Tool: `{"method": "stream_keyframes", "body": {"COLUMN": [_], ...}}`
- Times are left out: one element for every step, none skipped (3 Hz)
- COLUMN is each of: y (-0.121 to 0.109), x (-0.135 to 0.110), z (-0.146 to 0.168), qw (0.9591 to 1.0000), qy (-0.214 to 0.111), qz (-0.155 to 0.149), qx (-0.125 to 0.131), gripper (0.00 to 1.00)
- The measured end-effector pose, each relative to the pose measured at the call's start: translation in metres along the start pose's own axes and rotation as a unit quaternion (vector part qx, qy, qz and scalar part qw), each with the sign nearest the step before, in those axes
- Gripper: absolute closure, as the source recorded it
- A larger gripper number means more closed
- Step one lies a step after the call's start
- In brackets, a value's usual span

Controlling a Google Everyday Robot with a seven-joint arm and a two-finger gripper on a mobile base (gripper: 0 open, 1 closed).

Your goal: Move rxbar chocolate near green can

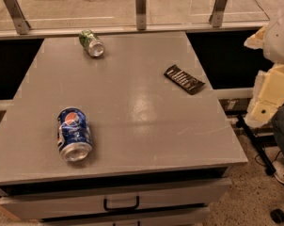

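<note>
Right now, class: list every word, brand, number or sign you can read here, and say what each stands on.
Blue can: no legible words, only a round red, white and blue logo.
Bar: white lettering, too small to read.
Green can: pale markings, unreadable.
Gripper, right of the table: no text.
</note>
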State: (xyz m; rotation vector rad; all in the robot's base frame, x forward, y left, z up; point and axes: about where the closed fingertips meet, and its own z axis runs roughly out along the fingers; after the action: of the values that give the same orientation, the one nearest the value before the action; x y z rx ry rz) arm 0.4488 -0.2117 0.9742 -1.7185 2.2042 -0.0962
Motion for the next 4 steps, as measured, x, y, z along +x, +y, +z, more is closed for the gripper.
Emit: {"method": "stream_keyframes", "body": {"y": [-0.02,-0.056,-0.082,-0.097], "x": [-0.015,-0.033,-0.054,-0.073], "z": [0.026,0.067,0.107,0.143], "qw": [0.9993,0.995,0.9877,0.9788], "qy": [-0.034,-0.084,-0.123,-0.149], "qz": [0.009,0.048,0.095,0.14], "qx": [0.011,0.025,0.019,0.001], "gripper": [0.0,0.0,0.0,0.0]}}
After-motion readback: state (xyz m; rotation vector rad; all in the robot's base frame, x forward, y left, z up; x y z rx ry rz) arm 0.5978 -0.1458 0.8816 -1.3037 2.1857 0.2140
